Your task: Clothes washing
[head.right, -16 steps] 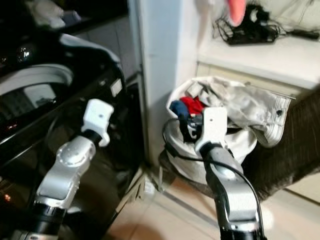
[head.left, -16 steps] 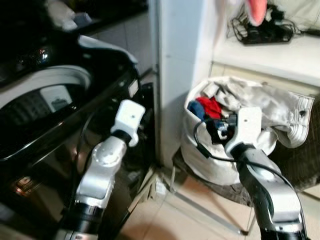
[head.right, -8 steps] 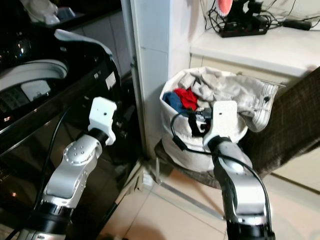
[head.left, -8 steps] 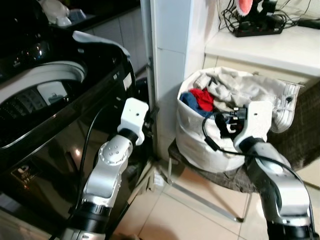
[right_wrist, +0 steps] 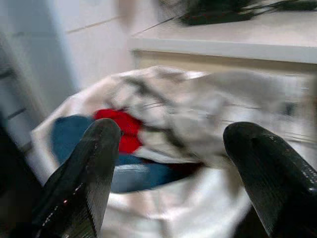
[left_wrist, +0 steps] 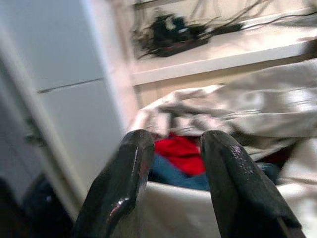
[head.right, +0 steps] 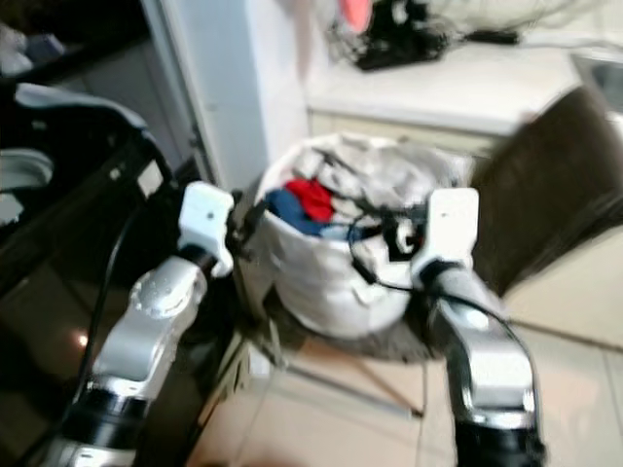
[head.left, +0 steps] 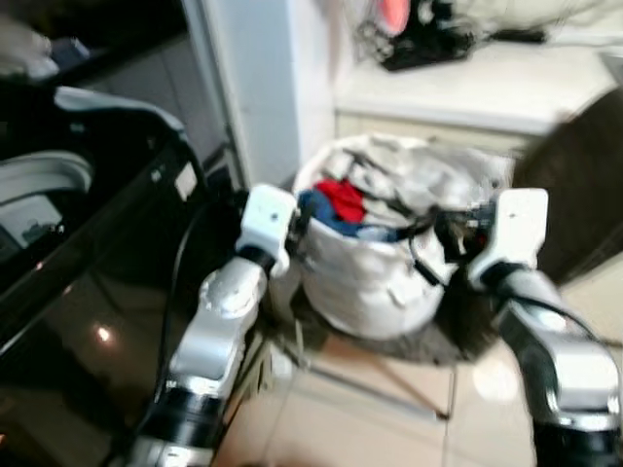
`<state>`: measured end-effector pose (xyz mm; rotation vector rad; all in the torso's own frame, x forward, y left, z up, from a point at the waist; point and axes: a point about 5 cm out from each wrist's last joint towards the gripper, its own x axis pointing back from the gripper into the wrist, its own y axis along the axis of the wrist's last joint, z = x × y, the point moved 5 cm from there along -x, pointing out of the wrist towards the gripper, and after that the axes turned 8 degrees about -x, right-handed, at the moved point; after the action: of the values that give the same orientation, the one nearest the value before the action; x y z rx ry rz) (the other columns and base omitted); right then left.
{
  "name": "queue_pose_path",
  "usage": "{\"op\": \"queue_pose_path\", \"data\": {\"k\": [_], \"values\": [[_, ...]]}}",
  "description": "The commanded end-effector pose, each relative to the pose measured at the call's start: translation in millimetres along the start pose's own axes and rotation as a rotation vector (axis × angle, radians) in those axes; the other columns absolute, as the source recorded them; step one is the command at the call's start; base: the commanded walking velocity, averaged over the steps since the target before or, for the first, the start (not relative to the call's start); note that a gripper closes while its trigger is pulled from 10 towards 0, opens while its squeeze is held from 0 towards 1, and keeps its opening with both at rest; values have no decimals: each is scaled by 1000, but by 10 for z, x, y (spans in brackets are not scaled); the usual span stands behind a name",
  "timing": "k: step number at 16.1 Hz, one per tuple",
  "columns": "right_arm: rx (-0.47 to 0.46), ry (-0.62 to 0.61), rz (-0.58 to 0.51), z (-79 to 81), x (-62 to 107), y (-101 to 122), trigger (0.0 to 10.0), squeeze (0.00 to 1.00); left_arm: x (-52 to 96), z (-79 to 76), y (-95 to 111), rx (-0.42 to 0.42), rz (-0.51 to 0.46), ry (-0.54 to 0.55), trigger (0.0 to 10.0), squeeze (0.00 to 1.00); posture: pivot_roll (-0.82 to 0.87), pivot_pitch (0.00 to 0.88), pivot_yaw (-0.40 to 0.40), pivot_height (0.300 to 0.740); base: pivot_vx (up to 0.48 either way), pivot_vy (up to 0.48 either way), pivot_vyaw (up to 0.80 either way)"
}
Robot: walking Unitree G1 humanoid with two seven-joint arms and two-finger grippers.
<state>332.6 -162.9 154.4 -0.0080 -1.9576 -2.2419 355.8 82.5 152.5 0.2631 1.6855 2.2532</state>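
Flanking white laundry bag (head.left: 365,282), both hands empty.
Left hand (left_wrist: 171,148) gaping slightly; right hand (right_wrist: 178,148) spreading wide over red garment (right_wrist: 121,130).

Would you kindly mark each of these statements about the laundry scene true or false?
1. The white laundry bag holds a red garment and a blue one. True.
2. The right claw is shut on a grey cloth. False: its fingers stand wide apart and hold nothing.
3. The left claw is open, pointed at the bag's rim. True.
4. The bag lies inside the black washing machine. False: it stands to the right of the machine, beyond a white pillar.
5. A tangle of black cables sits on the counter behind the bag. True.
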Motion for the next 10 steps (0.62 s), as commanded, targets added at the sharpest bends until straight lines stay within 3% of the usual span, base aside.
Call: {"op": "queue_pose_path", "data": {"k": [1, 5, 7, 10], "values": [[14, 12, -6, 2, -15, 46, 10000, 0, -9, 35, -11, 0, 6, 17, 10000, 0, -21, 0, 31, 740, 349, 0, 0], [15, 24, -7, 7, -26, 59, 10000, 0, -8, 58, -24, -2, 11, 28, 10000, 0, -18, 0, 28, 740, 348, 0, 0], [56, 87, 6, 111, -28, 47, 10000, 0, -8, 89, -27, -5, 12, 39, 10000, 0, -17, 0, 28, 740, 347, 0, 0], [65, 81, 6, 110, -33, 43, 10000, 0, -10, 112, -29, -7, 13, 47, 10000, 0, -16, 0, 28, 740, 351, 0, 721]]}}
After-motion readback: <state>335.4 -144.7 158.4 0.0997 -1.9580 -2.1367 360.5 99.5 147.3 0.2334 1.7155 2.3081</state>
